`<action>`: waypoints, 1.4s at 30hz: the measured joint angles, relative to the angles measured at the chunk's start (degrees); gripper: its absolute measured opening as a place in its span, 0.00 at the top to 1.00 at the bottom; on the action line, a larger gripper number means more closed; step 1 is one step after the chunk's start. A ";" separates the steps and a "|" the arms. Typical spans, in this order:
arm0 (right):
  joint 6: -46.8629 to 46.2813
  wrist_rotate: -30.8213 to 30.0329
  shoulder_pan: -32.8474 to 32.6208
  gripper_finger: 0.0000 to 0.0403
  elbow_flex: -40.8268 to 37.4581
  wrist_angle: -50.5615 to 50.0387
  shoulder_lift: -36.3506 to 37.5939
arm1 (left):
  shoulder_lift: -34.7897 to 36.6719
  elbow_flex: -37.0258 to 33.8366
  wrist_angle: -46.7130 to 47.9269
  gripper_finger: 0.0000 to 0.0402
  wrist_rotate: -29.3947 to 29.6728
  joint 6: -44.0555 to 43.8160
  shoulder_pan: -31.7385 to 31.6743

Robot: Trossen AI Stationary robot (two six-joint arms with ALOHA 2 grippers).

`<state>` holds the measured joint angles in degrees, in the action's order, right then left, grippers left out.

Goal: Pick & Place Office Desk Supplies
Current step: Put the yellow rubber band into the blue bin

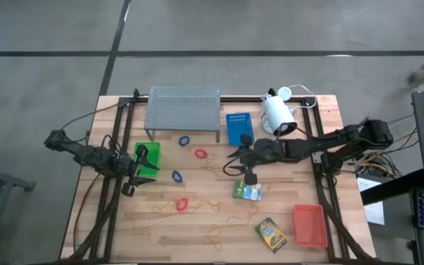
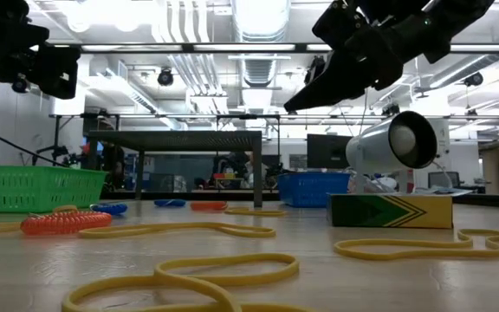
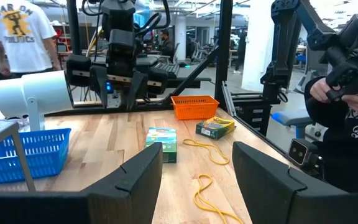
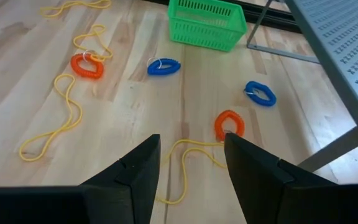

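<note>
Nearest you on the desk (image 1: 197, 235) lie thin tan rubber bands (image 1: 212, 239) in loose loops, with a printed yellow-and-green card box (image 1: 271, 234) just beside the red-orange tray (image 1: 309, 224) at the right front corner; a little farther in you have a red coiled loop (image 1: 181, 204) left of centre and a second green printed card box (image 1: 247, 191) flat on the wood near the middle.

Your right gripper (image 1: 249, 177) hangs just above that second box without touching it; its fingers (image 4: 135, 171) stand well apart and hold nothing, and the wrist view shows bare desk, tan bands, orange-red and blue loops, the green tray and part of the grey shelf between and beyond them.

Your left gripper (image 1: 129, 184) waits at the left, just in front of the green tray (image 1: 147, 158); its fingers (image 3: 138, 174) are also spread wide and empty.

Farther back you see a blue loop (image 1: 177, 176) and a red loop (image 1: 200, 154) mid-desk, then another blue loop (image 1: 184, 140) close to the grey perforated shelf (image 1: 182, 107); the blue tray (image 1: 238, 127) sits beside the shelf, with the white lamp (image 1: 278, 116) just to its right at the far edge.
</note>
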<state>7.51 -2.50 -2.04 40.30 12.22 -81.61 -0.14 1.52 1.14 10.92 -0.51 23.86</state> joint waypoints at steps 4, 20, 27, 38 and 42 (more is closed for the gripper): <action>0.00 -0.27 -0.37 0.56 -0.03 0.33 -2.78 | 0.00 0.00 0.01 0.50 0.00 0.00 0.00; 0.99 0.99 -0.75 0.56 0.53 10.03 -17.73 | 0.00 0.00 -0.01 0.50 -0.02 0.01 0.00; 3.84 4.15 -0.75 0.56 0.52 10.28 -19.75 | 0.00 0.00 -0.01 0.50 0.00 0.01 0.00; 26.88 6.49 -0.70 0.56 9.17 -3.86 -20.88 | 0.00 0.01 0.00 0.50 0.00 0.01 0.00; 21.04 5.84 -0.33 0.56 17.02 -18.43 -20.88 | 0.00 0.00 -0.01 0.50 0.00 0.01 0.00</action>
<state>28.55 3.34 -2.37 57.32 -6.21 -102.50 -0.14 1.52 1.13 10.92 -0.49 23.86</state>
